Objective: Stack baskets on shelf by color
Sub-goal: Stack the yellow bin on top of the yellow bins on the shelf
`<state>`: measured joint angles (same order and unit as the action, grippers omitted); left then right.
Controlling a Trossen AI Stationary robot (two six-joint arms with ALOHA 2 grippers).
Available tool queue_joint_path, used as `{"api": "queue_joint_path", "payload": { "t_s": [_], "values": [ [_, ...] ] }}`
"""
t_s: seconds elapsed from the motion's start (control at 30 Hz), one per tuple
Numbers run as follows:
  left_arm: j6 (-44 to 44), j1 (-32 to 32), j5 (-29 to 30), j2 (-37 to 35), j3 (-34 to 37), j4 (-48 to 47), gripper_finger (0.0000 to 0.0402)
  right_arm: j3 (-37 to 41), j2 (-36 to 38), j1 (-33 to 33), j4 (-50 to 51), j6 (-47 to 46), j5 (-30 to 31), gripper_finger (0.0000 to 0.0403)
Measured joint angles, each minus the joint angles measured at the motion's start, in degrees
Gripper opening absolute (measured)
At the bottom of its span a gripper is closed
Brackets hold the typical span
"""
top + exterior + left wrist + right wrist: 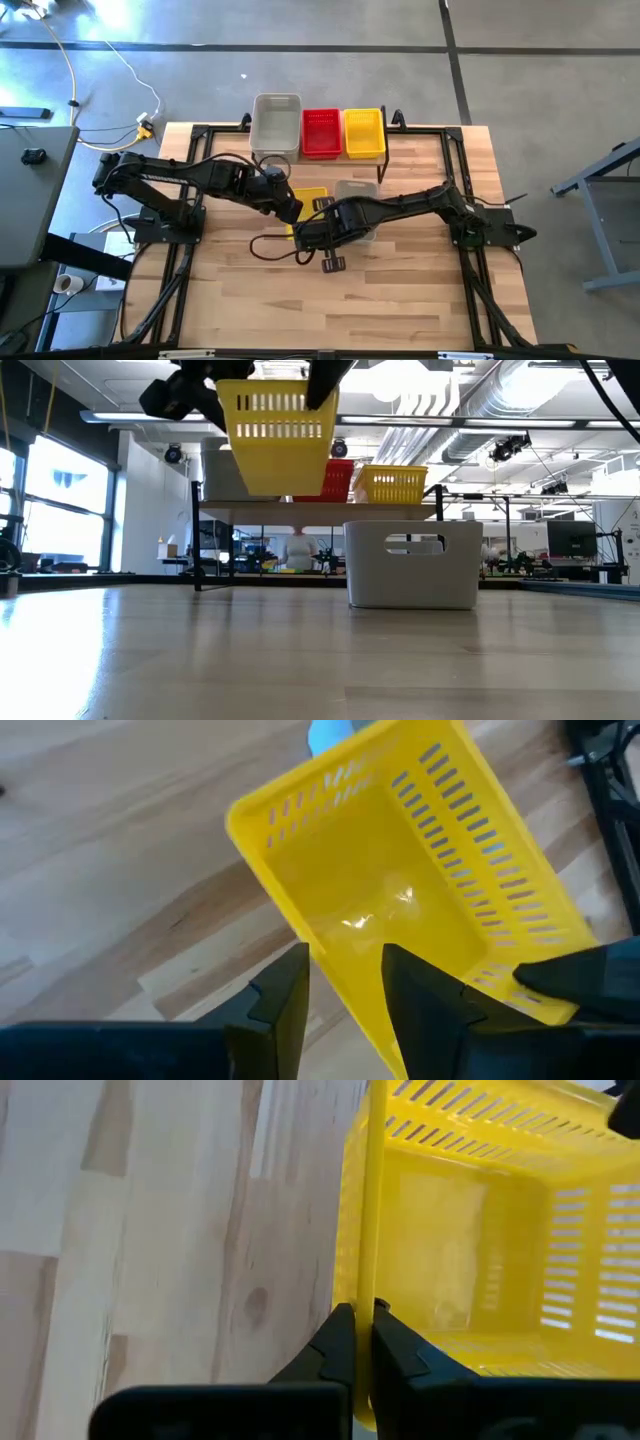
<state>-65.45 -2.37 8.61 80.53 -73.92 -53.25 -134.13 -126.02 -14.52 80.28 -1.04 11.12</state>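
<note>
A yellow basket [275, 438] hangs in the air above the middle of the table. My right gripper [362, 1312] is shut on it. My left gripper [345, 960] is open, one finger on each side of the basket's long wall [300, 910]; whether either finger touches the wall does not show. A pale grey basket [412, 563] stands on its base on the table beside them. On the shelf [392, 150] at the far edge stand a grey basket [275, 125], a red basket [320, 132] and a yellow basket [364, 132] in a row. My right gripper pinches the rim of one wall of the yellow basket [366, 1270], one finger inside the basket and one outside. The fingers come from above, slanting down. The basket hangs clear of the table, open side up and close to level.
The wooden tabletop [400, 300] lies bare toward the near edge. Black frame rails [180, 270] run along the table's left and right sides. The grey basket on the table sits just right of the held one.
</note>
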Motion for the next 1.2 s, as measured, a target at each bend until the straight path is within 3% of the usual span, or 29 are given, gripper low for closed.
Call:
{"api": "queue_joint_path", "payload": {
  "t_s": [0.43, 0.7, 0.9, 1.2],
  "values": [
    [6.1, -0.7, -3.0, 0.0, -2.4, 0.0, 0.0119, 0.0, 0.6, -3.2, 3.1, -3.0, 4.8, 0.0001],
    [9.0, -1.7, -1.1, 0.0, -2.4, 0.5, 0.0119, 0.0, 3.9, -4.0, 9.1, -3.7, 8.8, 0.0000],
    [11.5, -4.0, 2.6, 0.0, -2.4, 0.7, 0.0119, 0.0, 8.1, -2.4, 9.8, -2.1, 11.3, 0.0000],
    [16.5, -9.0, 2.6, 0.0, -2.4, 0.7, 0.0120, 0.0, 15.2, 3.4, 9.8, 3.9, 16.5, 0.0000]
  ]
}}
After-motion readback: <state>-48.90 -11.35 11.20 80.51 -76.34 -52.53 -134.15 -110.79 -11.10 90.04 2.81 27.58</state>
